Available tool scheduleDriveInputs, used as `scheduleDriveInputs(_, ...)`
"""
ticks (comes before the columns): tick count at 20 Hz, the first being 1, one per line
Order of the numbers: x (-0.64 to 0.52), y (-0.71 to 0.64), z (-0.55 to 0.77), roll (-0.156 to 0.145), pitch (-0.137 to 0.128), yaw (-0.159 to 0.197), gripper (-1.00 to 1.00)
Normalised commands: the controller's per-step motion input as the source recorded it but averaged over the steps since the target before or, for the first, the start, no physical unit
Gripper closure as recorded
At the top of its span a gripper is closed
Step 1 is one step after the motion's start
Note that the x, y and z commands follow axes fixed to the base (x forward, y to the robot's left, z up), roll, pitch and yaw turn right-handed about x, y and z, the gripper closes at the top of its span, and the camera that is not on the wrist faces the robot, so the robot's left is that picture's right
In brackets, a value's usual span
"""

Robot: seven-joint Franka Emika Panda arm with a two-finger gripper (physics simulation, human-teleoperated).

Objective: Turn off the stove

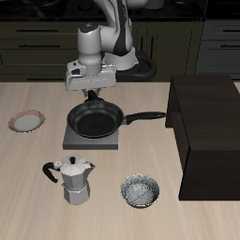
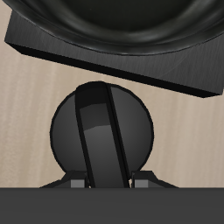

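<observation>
Behind the frying pan (image 1: 95, 120), at the back edge of the stove (image 1: 71, 141), the gripper (image 1: 91, 94) hung low. Stove sat mid-table, pan on top. Wrist view: round black knob (image 2: 100, 136) directly beneath, its raised bar running lengthwise toward the stove body (image 2: 52, 48). Fingers in sight; apart, one on either side of the bar. Judged the knob's bar to be the axis to straddle.

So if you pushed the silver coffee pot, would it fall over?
The coffee pot might tip if pushed high: it stands tall on a narrow base. Its handle sticks out sideways, so it may also swivel. It looks like stiff metal, so probably not floppy.
</observation>
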Motion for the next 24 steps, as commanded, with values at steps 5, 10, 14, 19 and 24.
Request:
scheduleDriveInputs(5, 0.05, 0.02, 0.03, -0.004, 0.003, -0.075, 1.00)
scheduleDriveInputs(10, 0.06, 0.04, -0.03, -0.003, 0.005, -0.051, 1.00)
scheduleDriveInputs(14, 0.07, 0.02, -0.10, -0.002, 0.023, -0.030, 1.00)
scheduleDriveInputs(19, 0.05, -0.02, -0.05, -0.017, 0.007, -0.028, 1.00)
scheduleDriveInputs(24, 0.06, 0.02, -0.04, -0.006, 0.019, -0.030, 1.00)
